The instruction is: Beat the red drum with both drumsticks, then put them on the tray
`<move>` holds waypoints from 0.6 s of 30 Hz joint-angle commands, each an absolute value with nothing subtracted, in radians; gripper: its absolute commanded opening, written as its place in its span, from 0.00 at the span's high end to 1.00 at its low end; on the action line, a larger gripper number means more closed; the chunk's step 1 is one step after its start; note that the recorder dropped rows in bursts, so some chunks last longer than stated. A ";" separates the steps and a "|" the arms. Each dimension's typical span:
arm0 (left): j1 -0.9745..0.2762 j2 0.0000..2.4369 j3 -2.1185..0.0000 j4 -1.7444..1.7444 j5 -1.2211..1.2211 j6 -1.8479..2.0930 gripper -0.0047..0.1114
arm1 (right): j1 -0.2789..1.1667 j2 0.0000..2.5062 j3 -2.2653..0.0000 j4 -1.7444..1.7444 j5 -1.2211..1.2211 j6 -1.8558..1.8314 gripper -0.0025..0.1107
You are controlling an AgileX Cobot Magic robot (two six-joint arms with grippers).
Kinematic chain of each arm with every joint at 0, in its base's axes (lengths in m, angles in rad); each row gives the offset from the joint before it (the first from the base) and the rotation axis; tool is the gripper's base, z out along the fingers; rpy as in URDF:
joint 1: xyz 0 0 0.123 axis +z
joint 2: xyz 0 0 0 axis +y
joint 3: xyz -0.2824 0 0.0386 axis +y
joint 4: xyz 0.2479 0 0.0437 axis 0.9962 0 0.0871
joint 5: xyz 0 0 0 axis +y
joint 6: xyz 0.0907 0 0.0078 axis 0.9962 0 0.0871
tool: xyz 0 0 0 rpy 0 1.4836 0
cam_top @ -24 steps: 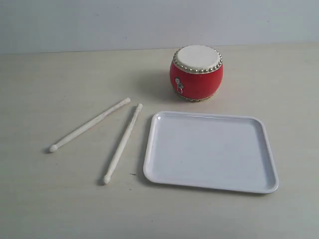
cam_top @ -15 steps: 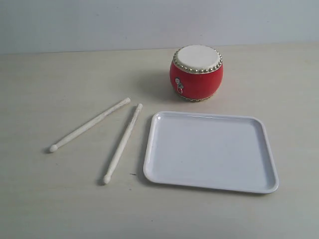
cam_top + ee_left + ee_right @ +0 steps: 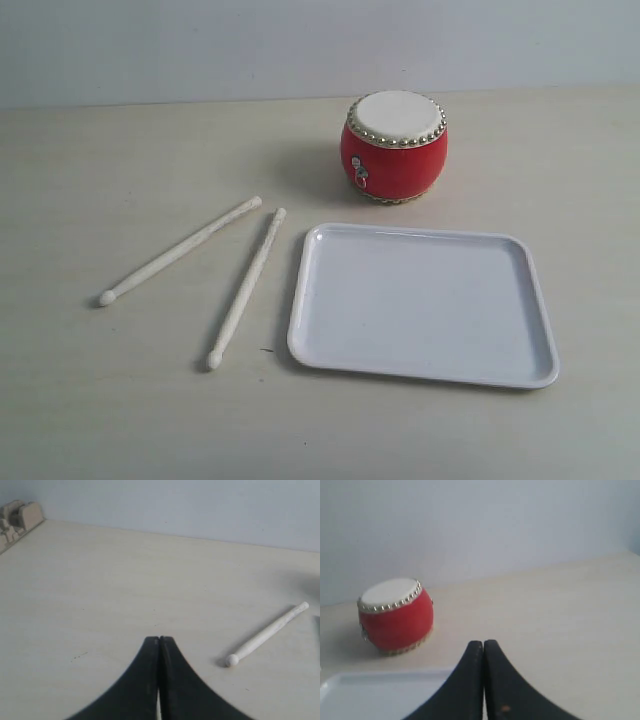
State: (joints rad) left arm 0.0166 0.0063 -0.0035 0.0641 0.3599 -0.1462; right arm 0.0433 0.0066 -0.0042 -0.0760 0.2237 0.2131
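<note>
The red drum [image 3: 395,147] with its cream skin and gold studs stands upright at the back of the table, just behind the white tray [image 3: 425,304], which holds nothing. Two pale drumsticks lie left of the tray: one [image 3: 180,250] slanting far left, the other [image 3: 246,287] closer to the tray, tips toward the front. Neither arm shows in the exterior view. My left gripper [image 3: 159,639] is shut and empty, with one drumstick [image 3: 267,634] lying off to its side. My right gripper [image 3: 483,643] is shut and empty, the drum [image 3: 395,616] beyond it and the tray's rim [image 3: 380,677] beside it.
The table is pale wood against a light grey wall. A beige fixture [image 3: 17,520] sits at the table's edge in the left wrist view.
</note>
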 commanded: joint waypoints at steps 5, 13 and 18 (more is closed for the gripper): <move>0.009 0.000 0.000 0.069 0.354 -0.155 0.96 | 0.038 0.000 0.000 -0.082 -0.152 0.216 0.98; 0.009 0.000 0.000 0.069 0.354 -0.155 0.96 | 0.038 0.000 0.000 -0.027 -0.594 0.320 0.98; 0.009 0.000 0.000 0.069 0.354 -0.153 0.96 | 0.038 0.096 -0.147 0.098 -0.687 0.343 0.98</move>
State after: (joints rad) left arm 0.0166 0.0063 -0.0035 0.0641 0.3599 -0.1462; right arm 0.0433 0.0239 -0.0466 0.0321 -0.6261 0.3450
